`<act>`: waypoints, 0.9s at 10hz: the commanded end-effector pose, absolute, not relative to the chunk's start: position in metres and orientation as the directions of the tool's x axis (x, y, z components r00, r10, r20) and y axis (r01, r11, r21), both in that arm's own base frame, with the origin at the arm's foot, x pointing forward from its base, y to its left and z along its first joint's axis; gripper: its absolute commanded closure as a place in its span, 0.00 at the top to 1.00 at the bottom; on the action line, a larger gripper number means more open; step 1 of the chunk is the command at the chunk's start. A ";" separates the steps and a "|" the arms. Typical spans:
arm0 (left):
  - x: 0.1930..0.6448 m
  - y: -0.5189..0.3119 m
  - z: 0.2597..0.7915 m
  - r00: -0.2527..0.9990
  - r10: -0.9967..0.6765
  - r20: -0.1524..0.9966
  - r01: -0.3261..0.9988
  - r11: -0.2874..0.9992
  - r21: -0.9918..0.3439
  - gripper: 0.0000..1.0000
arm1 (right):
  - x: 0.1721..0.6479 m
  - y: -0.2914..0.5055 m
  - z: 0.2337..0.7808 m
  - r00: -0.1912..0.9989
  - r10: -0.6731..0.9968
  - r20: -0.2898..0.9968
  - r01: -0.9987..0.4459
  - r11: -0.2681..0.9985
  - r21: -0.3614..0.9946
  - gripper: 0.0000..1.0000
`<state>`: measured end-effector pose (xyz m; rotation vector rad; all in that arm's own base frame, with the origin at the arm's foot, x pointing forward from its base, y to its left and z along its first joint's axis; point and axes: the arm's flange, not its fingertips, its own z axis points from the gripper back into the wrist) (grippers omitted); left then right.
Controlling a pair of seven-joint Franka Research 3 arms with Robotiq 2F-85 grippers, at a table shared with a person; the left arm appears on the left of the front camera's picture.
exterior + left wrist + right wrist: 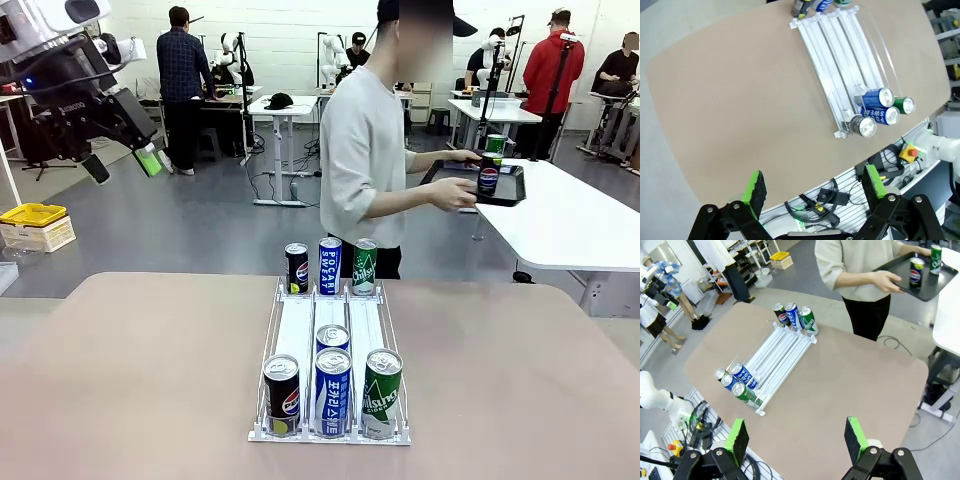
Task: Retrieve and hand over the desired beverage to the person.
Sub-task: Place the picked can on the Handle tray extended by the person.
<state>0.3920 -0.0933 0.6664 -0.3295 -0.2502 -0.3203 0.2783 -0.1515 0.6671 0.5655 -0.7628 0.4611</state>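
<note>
Both grippers, left (812, 192) and right (797, 440), wide open, empty; wanted can unclear, probably risking wrong pick from rack (300, 330).

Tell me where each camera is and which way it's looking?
Front view: sits on the robot's side, faces across the table at the person holding a tray; left gripper raised at upper left.
Left wrist view: high up, looking down at the can rack; own open fingers below.
Right wrist view: high up, looking down at the rack and person; right gripper open.
All views share the rack.
</note>
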 end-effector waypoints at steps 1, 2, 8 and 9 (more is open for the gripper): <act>0.350 -0.058 0.659 0.861 -0.349 0.371 0.485 0.784 -0.387 1.00 | 0.281 -0.152 0.668 0.642 0.186 0.744 -0.573 0.760 0.305 1.00; 0.331 -0.046 0.657 0.839 -0.348 0.419 0.511 0.768 -0.385 1.00 | 0.281 -0.152 0.668 0.642 0.186 0.744 -0.573 0.760 0.305 1.00; 0.294 0.030 0.650 0.809 -0.288 0.513 0.526 0.745 -0.411 1.00 | 0.281 -0.152 0.668 0.642 0.186 0.744 -0.573 0.760 0.305 1.00; 0.295 0.035 0.651 0.817 -0.269 0.511 0.514 0.742 -0.430 1.00 | 0.281 -0.152 0.668 0.642 0.186 0.744 -0.573 0.760 0.305 1.00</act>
